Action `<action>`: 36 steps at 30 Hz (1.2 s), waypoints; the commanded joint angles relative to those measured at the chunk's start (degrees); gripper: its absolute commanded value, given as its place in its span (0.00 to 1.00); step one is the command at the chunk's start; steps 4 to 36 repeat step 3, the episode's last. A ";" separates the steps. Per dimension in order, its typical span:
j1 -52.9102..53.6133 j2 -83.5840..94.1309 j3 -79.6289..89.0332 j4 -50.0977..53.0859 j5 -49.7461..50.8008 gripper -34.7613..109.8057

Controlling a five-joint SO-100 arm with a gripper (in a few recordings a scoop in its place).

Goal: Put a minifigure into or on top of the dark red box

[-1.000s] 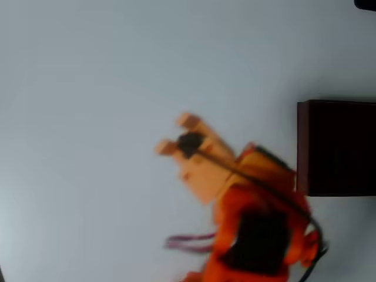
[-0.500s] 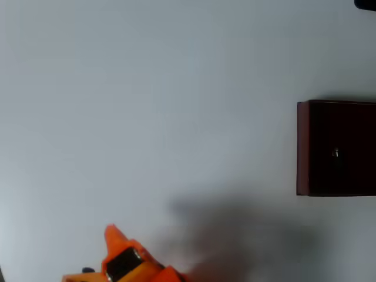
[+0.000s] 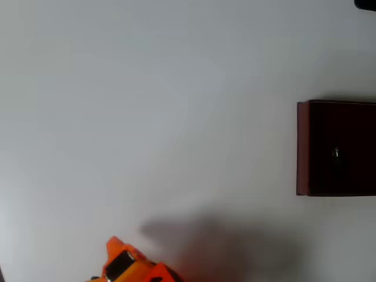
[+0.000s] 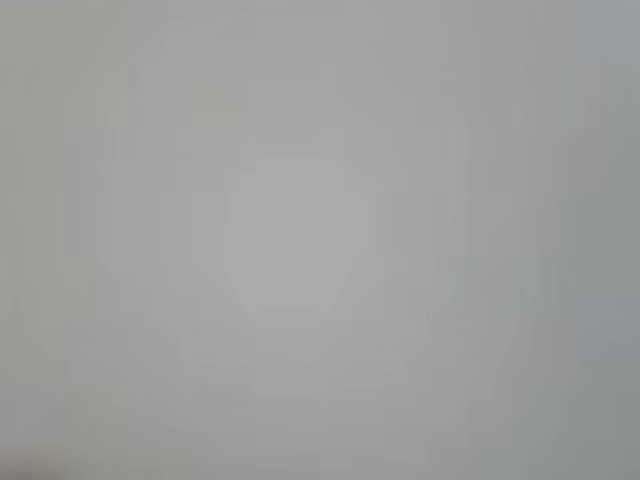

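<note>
The dark red box (image 3: 302,147) stands at the right edge of the overhead view, cut off by the frame, its inside near black. On that dark floor sits a tiny speck with a pale glint, the minifigure (image 3: 336,153), hard to tell from the floor around it. An orange part of my arm (image 3: 126,265) pokes in at the bottom edge, far left of the box. The wrist view is a blurred, even grey surface.
The pale table (image 3: 147,106) stretches bare from the box to the left edge. A soft shadow (image 3: 223,247) lies on it near the bottom middle. A dark corner of something (image 3: 367,3) shows at the top right.
One second ago my gripper hovered left of the box with a dark thing between its fingers. The arm has since swung away to the bottom left, and a glinting speck now lies in the box.
</note>
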 commanded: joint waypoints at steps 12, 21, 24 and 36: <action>-0.62 0.70 0.97 0.53 1.32 0.24; -0.62 0.70 0.97 0.53 1.32 0.24; -0.62 0.70 0.97 0.53 1.32 0.24; -0.62 0.70 0.97 0.53 1.32 0.24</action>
